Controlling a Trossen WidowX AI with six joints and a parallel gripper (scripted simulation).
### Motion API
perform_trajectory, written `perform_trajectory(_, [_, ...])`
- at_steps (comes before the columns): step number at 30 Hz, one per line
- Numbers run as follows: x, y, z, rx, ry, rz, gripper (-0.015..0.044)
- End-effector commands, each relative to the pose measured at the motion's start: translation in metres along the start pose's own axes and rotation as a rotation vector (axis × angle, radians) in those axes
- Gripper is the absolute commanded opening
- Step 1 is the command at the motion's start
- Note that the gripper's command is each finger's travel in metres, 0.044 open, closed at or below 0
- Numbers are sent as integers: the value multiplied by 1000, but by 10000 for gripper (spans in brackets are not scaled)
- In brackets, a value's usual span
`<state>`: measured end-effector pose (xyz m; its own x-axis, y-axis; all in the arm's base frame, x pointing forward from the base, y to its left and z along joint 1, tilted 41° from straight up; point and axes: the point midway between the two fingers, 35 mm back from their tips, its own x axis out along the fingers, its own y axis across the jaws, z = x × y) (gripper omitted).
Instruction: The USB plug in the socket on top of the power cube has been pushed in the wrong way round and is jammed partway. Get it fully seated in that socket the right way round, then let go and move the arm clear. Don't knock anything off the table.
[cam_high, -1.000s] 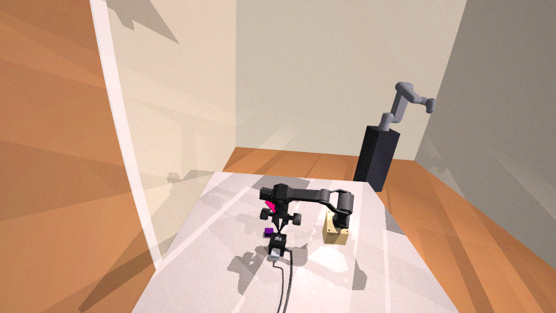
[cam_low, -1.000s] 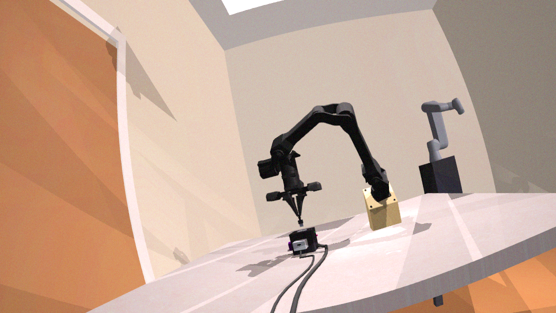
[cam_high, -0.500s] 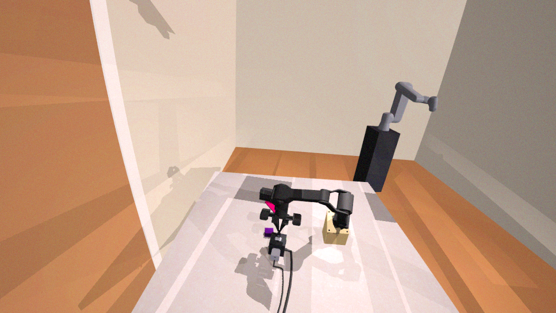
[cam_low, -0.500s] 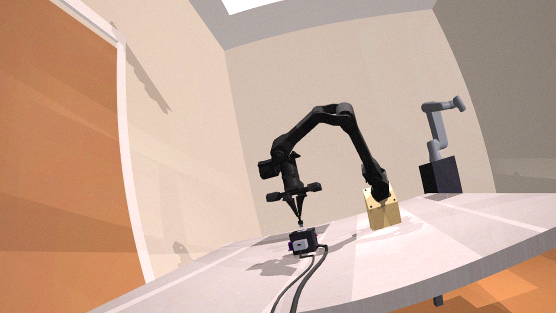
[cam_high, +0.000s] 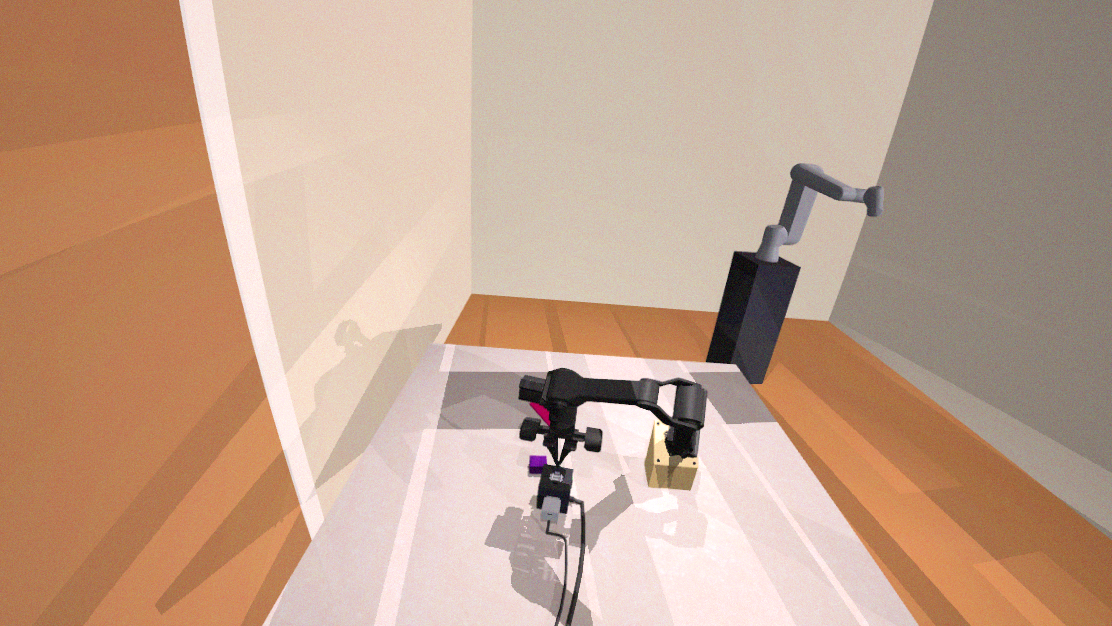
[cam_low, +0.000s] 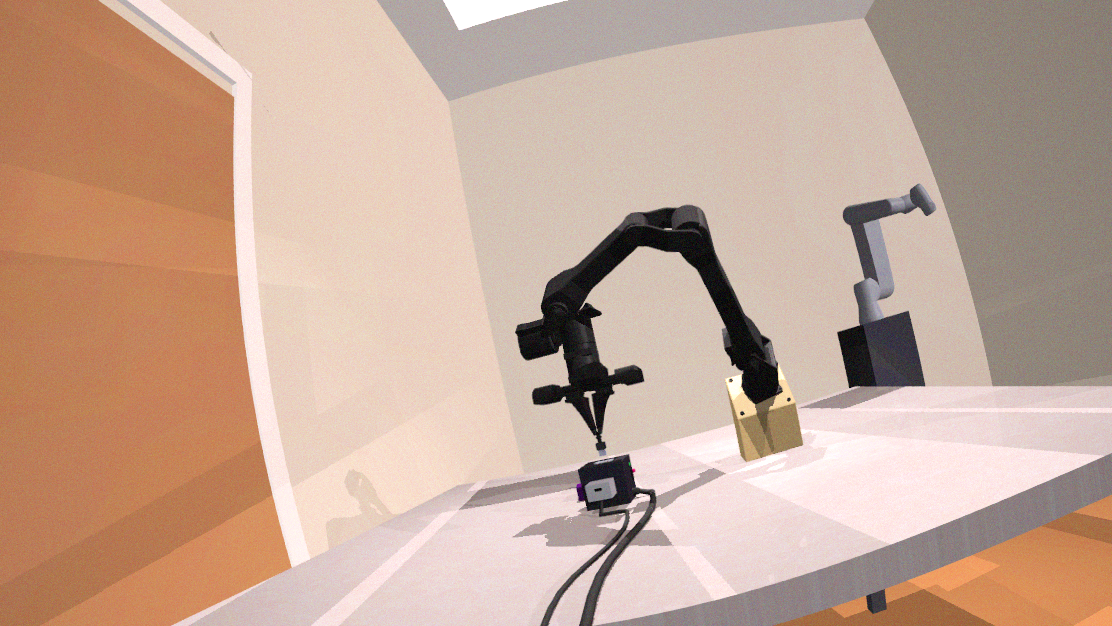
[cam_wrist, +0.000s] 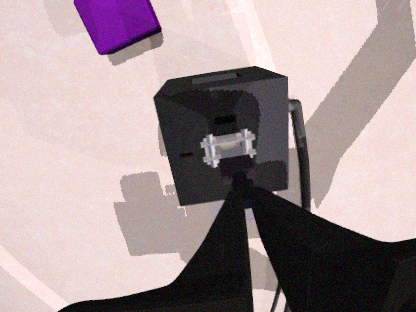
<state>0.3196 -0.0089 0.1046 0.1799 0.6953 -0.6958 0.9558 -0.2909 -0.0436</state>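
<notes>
Hand (cam_high: 557, 464) (cam_low: 599, 440) (cam_wrist: 244, 198): nearly closed, gripping plug (cam_low: 600, 446) (cam_wrist: 237, 166) | plug: upright above cube (cam_high: 554, 488) (cam_low: 607, 483) (cam_wrist: 225, 185); seating depth unclear | cube: on counter (cam_high: 435, 559) (cam_low: 778, 528) (cam_wrist: 60, 165), purple block (cam_high: 537, 464) (cam_low: 580, 491) (cam_wrist: 118, 22) nearby

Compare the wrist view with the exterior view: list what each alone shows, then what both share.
Wrist only: the slots in the cube's top face.

Exterior only: the tan block under the arm's base, and the grey arm.

Both: the black cube, the purple block and the claw.
</notes>
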Motion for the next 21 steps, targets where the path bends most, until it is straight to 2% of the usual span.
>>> perform_trajectory(1, [1,0,0,5,7,-1,0])
perform_trajectory(21, [4,1,-1,6,22,-1,0])
